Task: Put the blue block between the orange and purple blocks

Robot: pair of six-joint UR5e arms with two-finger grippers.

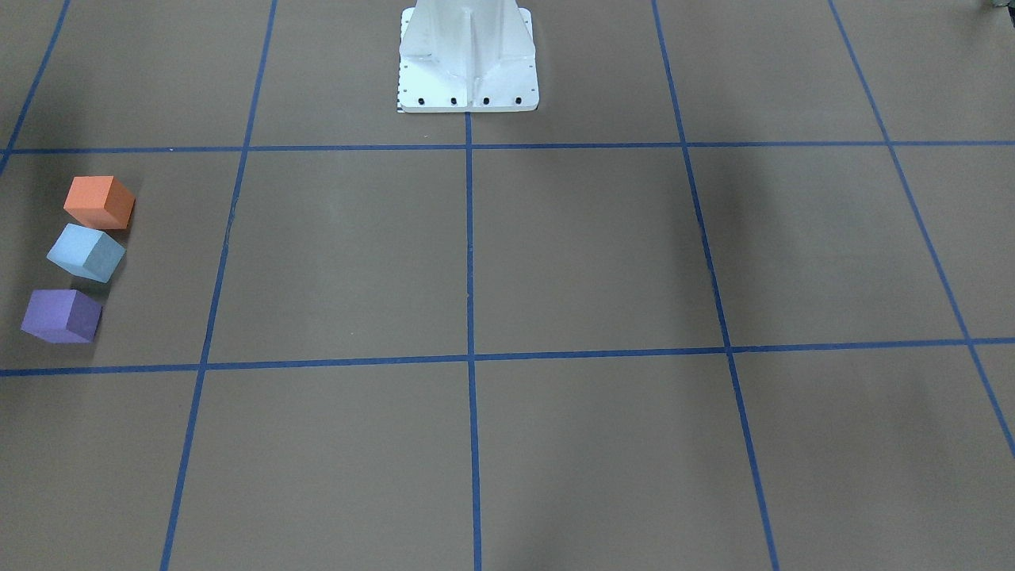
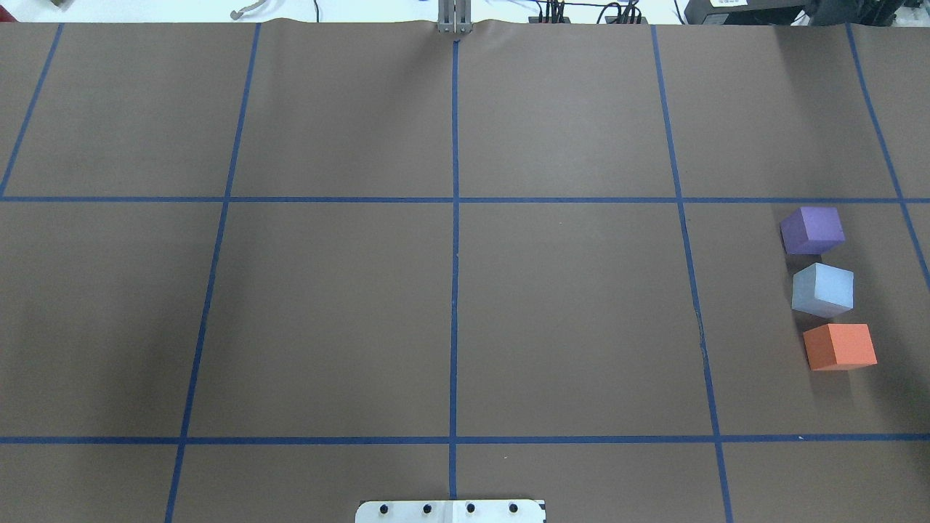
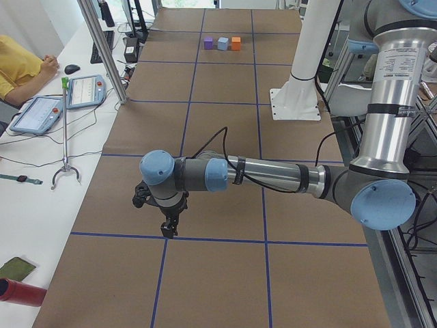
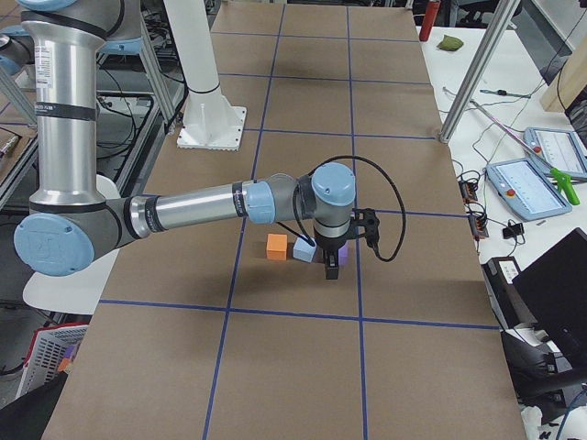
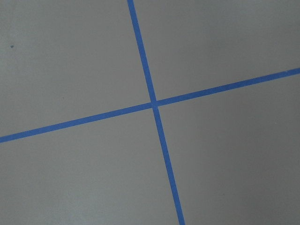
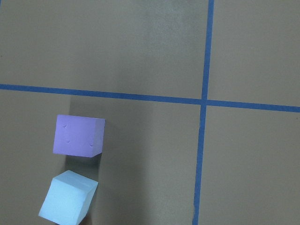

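The blue block [image 2: 822,289] sits on the table between the purple block [image 2: 812,229] and the orange block [image 2: 840,346], in a short line at the table's right side. The line also shows in the front view, with the orange block [image 1: 99,202], blue block [image 1: 86,252] and purple block [image 1: 61,316]. The right wrist view shows the purple block [image 6: 78,135] and blue block [image 6: 68,197] from above. My right gripper [image 4: 330,268] hangs over the purple block's end of the line; I cannot tell its state. My left gripper [image 3: 167,229] hangs over bare table far from the blocks; I cannot tell its state.
Brown paper with a blue tape grid [image 2: 454,200] covers the table. The white robot base [image 1: 468,59] stands at the table's middle edge. Tablets [image 3: 41,113] and an operator [image 3: 17,65] are at a side desk beyond the far edge.
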